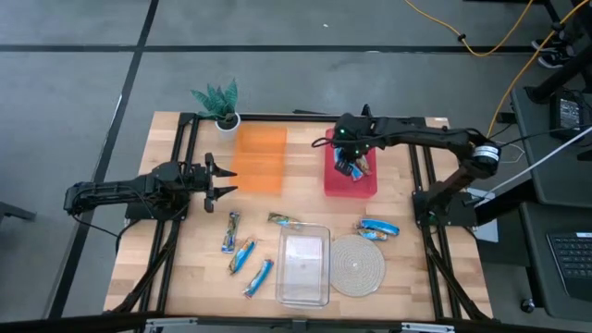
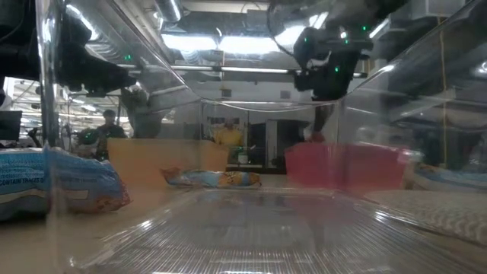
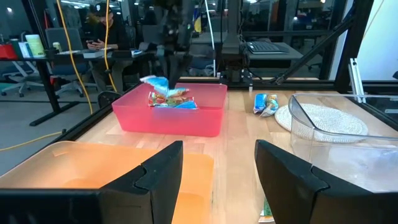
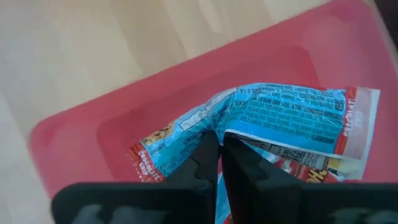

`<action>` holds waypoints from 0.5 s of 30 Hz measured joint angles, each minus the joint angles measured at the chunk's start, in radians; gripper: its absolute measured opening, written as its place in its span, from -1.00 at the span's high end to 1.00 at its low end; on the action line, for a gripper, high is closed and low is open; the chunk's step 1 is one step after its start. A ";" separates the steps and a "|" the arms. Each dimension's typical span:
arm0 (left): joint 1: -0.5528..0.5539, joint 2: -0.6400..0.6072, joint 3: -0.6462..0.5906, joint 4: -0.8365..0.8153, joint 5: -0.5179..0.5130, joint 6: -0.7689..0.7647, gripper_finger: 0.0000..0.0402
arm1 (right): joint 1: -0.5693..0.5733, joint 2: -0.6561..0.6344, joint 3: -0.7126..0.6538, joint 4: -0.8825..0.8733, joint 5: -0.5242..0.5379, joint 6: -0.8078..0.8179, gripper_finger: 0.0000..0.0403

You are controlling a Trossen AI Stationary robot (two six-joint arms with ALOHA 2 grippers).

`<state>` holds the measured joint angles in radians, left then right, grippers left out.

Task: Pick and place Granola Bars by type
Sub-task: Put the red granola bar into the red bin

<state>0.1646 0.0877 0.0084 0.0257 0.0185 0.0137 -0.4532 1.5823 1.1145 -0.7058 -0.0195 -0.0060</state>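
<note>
I am holding the right gripper (image 4: 217,149) over the red tray (image 1: 350,180), its fingers clenched on a blue-wrapped granola bar (image 4: 273,115) (another bar is lying under it in the tray). The left gripper (image 1: 225,179) is waiting beside the orange tray (image 1: 257,159), fingers parted and empty. Six more bars (image 1: 244,254) are lying on the table (image 1: 185,250).
</note>
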 joint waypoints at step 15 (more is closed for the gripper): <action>0.000 0.000 0.000 0.000 0.000 0.000 0.03 | -0.037 0.109 0.002 0.081 -0.133 0.001 0.90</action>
<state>0.1646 0.0879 0.0082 0.0257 0.0185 0.0136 -0.4900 1.6909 1.1164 -0.6243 -0.1520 -0.0051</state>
